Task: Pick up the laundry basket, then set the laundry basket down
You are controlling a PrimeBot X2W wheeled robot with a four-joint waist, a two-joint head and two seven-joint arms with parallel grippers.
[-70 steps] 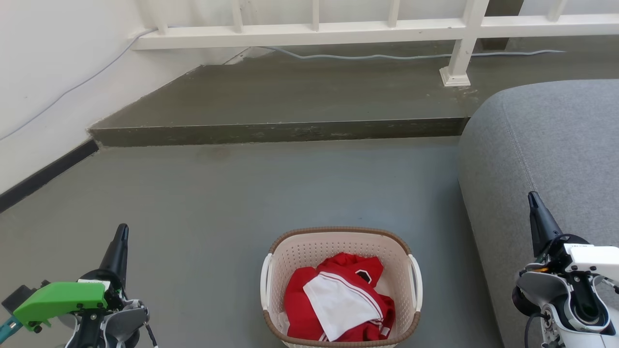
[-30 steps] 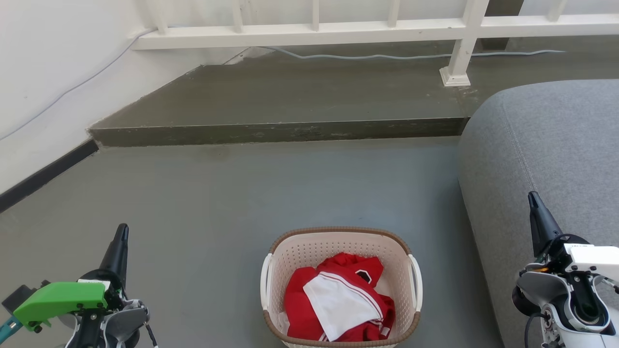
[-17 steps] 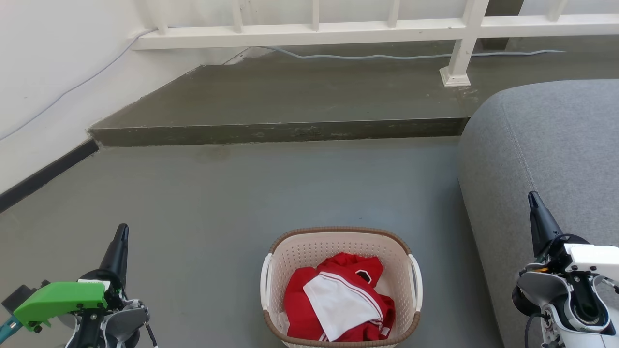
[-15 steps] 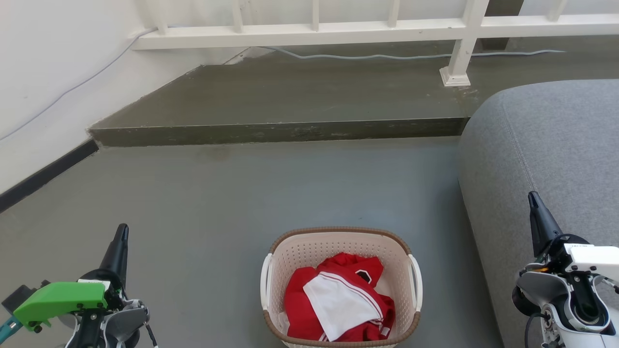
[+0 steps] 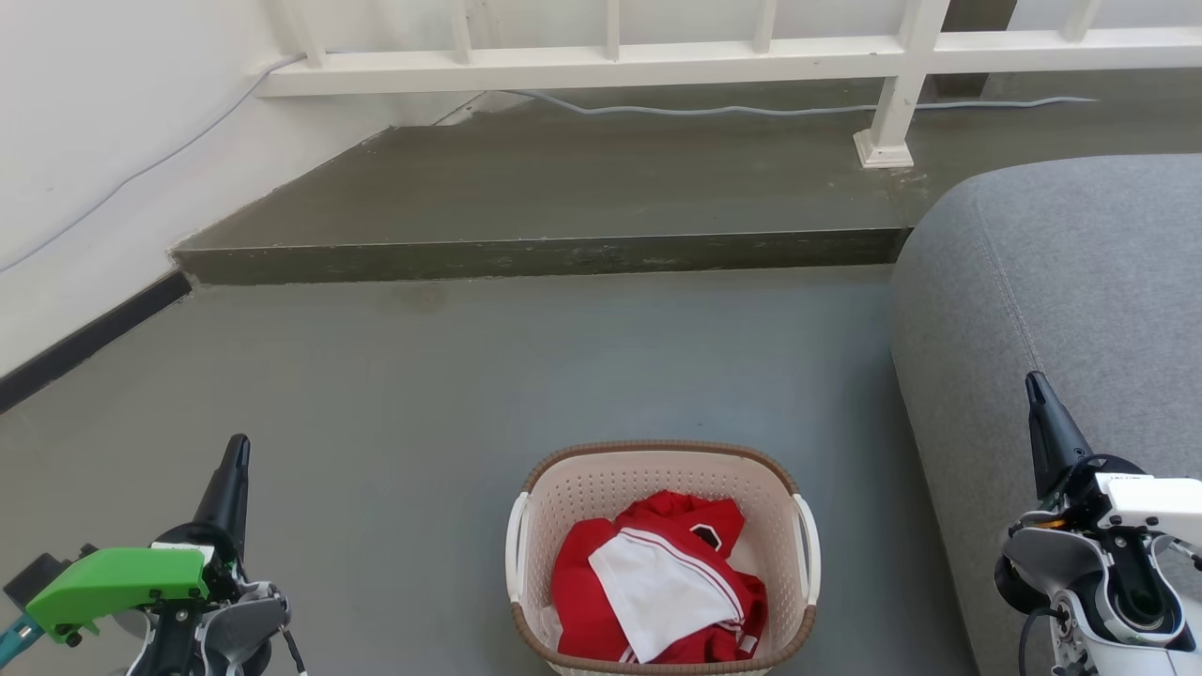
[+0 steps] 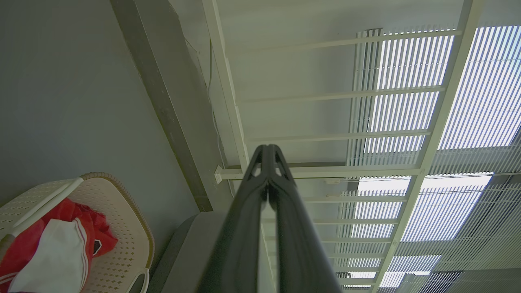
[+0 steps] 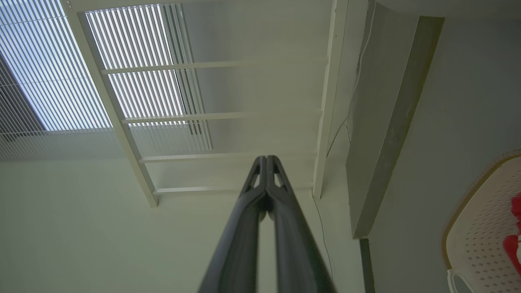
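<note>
Fingers first: your left gripper [image 5: 233, 460] is pressed closed on nothing, tips meeting in the left wrist view, and your right gripper [image 5: 1036, 394] is closed and empty the same way. Both point away from you, up the head view. The basket [image 5: 657, 465] sits on the floor between them, inward of each: to the right of the left gripper, to the left of the right, and a little nearer you than either tip. Its long axis runs side to side, so one handle [image 5: 515, 549] faces the left gripper and the other handle [image 5: 808, 549] faces the right. The two look about equally near. You'd likely need both swung inward and opened, one per handle. Clothes [image 5: 657, 587] lie inside.
</note>
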